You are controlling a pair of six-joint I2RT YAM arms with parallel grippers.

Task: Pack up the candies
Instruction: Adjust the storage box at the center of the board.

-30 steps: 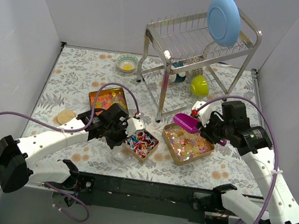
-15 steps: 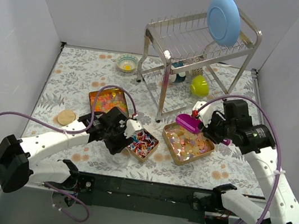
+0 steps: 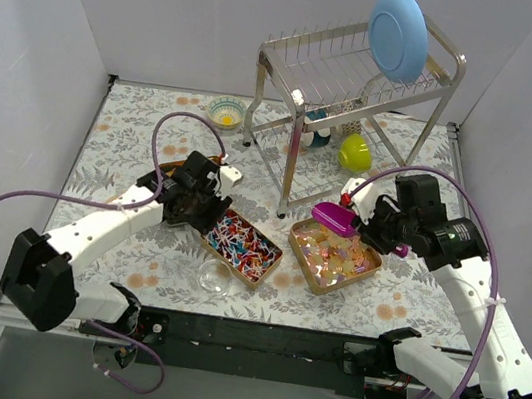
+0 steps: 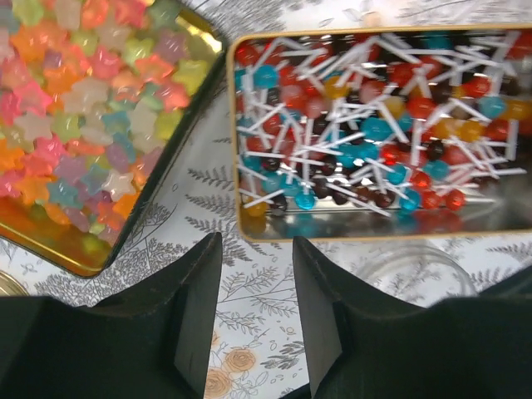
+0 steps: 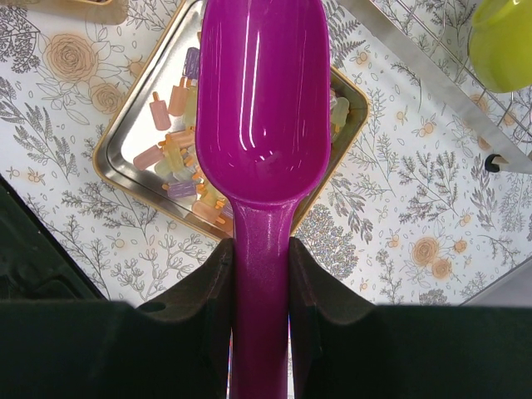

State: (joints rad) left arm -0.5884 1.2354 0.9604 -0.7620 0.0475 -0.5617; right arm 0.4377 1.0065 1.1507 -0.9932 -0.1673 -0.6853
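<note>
The candies [image 3: 242, 244] all lie in three gold trays [image 4: 234, 150] in front of the dish rack [image 3: 347, 71]: star gummies [image 4: 83, 125] off its front-left, red-and-blue stick sweets [image 4: 374, 125] straight in front, pastel ones [image 5: 179, 158] to its front-right. The glass jar [image 3: 215, 274], farther from the rack than the middle tray, looks empty to me, so I judge nothing is packed yet and all the scooping remains.

My right end effector [image 5: 259, 258] is clamped on the handle of a purple scoop [image 5: 262, 100], whose empty bowl hangs over the front-right tray. My left end effector [image 4: 256, 249] is partly open with nothing in it, above the worktop [image 3: 380, 309] between the other two trays. The rack's front legs stand close behind the scoop, and my left arm covers much of the gummy tray in the top view.
</note>
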